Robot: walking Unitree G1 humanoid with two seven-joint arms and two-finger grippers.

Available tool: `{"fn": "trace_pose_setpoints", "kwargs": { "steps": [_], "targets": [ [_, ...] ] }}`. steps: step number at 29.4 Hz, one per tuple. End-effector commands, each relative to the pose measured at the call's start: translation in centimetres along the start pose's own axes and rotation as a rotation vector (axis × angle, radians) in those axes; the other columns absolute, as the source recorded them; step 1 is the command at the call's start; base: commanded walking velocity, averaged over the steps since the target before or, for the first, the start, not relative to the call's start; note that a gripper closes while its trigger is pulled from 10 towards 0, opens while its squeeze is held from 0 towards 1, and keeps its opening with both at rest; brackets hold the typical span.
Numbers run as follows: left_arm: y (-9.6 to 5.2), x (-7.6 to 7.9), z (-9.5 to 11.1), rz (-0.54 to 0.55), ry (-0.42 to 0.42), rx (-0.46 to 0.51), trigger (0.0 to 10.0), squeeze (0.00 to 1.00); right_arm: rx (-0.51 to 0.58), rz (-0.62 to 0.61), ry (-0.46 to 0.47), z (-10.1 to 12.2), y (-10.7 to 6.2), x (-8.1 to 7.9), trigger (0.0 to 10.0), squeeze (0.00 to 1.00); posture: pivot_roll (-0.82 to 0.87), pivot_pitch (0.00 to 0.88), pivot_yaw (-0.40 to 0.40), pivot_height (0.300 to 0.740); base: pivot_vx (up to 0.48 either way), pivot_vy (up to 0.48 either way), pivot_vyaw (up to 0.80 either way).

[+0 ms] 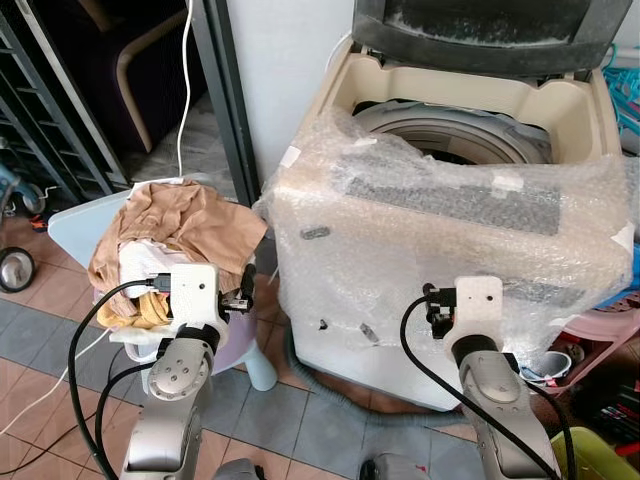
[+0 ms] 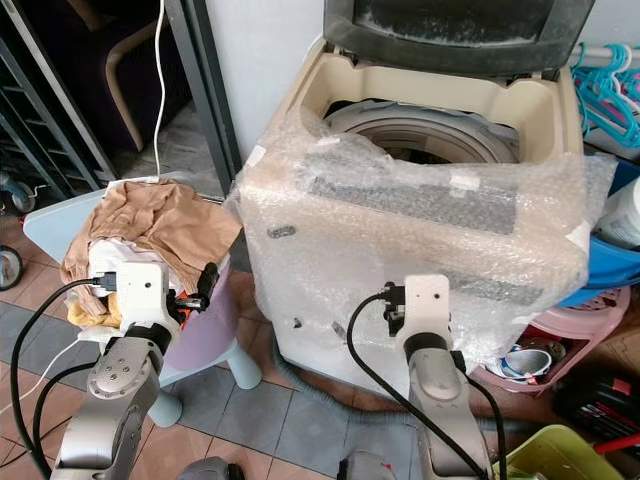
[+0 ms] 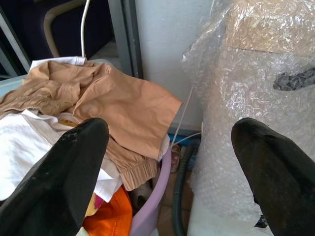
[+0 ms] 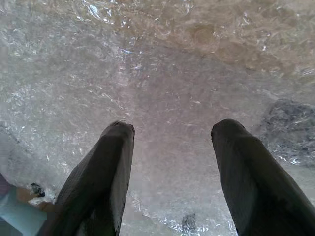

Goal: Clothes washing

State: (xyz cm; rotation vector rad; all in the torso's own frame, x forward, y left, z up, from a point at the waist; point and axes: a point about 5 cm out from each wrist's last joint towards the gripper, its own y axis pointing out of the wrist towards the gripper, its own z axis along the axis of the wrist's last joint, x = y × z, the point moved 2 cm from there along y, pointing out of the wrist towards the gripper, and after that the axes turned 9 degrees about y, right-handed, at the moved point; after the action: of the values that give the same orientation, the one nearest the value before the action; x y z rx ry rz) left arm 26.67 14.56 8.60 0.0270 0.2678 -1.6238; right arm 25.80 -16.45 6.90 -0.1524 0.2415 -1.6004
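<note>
Two grippers up and neither is holding anything. The left gripper (image 3: 167, 162) has its fingers spread wide, hovering at the near right edge of the laundry pile (image 1: 175, 245), which sits heaped in a lilac basket (image 3: 150, 211) on a pale stool (image 1: 80, 225) to the left of the washing machine (image 1: 450, 210). The right gripper (image 4: 170, 167) is spread too, pointed at the bubble wrap (image 4: 162, 73) covering the washer's front, close to it but I can't tell if it's touching.

The washer lid (image 1: 490, 30) is already up and the drum (image 1: 450, 135) is open at the far side.

The tan garment (image 3: 108, 98) on top looks soft, light and floppy, so it'll drape and probably drag the white cloth (image 3: 29, 142) and the orange piece (image 3: 110, 221) along with it. I'd pinch it at a bunched fold near the middle, not the loose flat corner hanging toward the machine. Trailing sleeves could snag on the basket rim or the bubble wrap on the way over.
</note>
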Motion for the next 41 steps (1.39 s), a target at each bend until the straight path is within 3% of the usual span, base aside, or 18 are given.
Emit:
{"fn": "trace_pose_setpoints", "kwargs": {
  "steps": [1, 8, 15, 22, 26, 31, 34, 36, 38, 41],
  "targets": [
    [0.1, 0.1, -0.1, -0.011, 0.012, -0.001, 10.0, 0.00, 0.017, 0.023, 0.017, 0.5, 0.0, -0.2, 10.0, 0.00, -0.05, 0.026, 0.016, 0.740, 0.000, 0.480, 0.00],
    [0.3, -0.3, -0.2, 0.018, 0.009, 0.005, 10.0, 0.00, 0.090, 0.116, -0.046, 1.8, 0.1, -1.2, 10.0, 0.00, -0.05, 0.022, 0.016, 0.740, 0.000, 0.480, 0.17],
    [0.5, 0.0, -0.2, -0.004, 0.016, 0.004, 10.0, 0.00, 0.095, 0.103, -0.025, 1.9, 0.5, -0.9, 10.0, 0.00, -0.05, 0.021, 0.021, 0.740, 0.000, 0.480, 0.78],
    [0.8, 0.3, 0.2, -0.020, 0.027, 0.027, 10.0, 0.00, 0.108, 0.092, -0.024, 2.2, 0.8, -0.7, 10.0, 0.00, -0.06, 0.019, 0.025, 0.740, 0.000, 0.000, 0.77],
    [0.3, 0.6, -0.6, -0.096, 0.063, -0.018, 10.0, 0.00, 0.112, 0.082, -0.036, 2.2, 1.0, -0.4, 10.0, 0.00, -0.06, 0.019, 0.026, 0.740, 0.000, 0.000, 0.76],
    [-0.4, -1.0, -1.5, -0.099, 0.119, -0.023, 10.0, 0.00, 0.117, 0.049, -0.052, 2.2, 1.1, 0.5, 10.0, 0.00, -0.05, 0.018, 0.026, 0.740, 0.000, 0.000, 0.63],
    [-0.4, -2.3, -1.6, -0.040, 0.179, 0.004, 10.0, 0.00, 0.111, 0.031, -0.042, 1.9, 1.2, 0.9, 10.0, 0.00, -0.05, 0.018, 0.021, 0.740, 0.000, 0.000, 0.14],
    [-0.3, -2.5, -1.6, -0.028, 0.181, 0.003, 10.0, 0.00, 0.108, 0.028, -0.037, 1.8, 1.3, 0.9, 10.0, 0.00, -0.05, 0.014, 0.017, 0.740, 0.000, 0.000, 0.00],
    [-0.2, -2.3, -1.3, -0.060, 0.110, 0.015, 10.0, 0.00, 0.109, 0.042, -0.037, 1.9, 1.3, 0.5, 10.0, 0.00, -0.05, 0.020, 0.011, 0.740, 0.000, 0.000, 0.00],
    [-0.2, -1.8, -1.0, -0.072, 0.108, 0.034, 10.0, 0.00, 0.105, 0.063, -0.047, 1.8, 1.5, 0.0, 10.0, 0.00, -0.05, 0.020, 0.002, 0.740, 0.351, 0.000, 0.00]
  ]
}}
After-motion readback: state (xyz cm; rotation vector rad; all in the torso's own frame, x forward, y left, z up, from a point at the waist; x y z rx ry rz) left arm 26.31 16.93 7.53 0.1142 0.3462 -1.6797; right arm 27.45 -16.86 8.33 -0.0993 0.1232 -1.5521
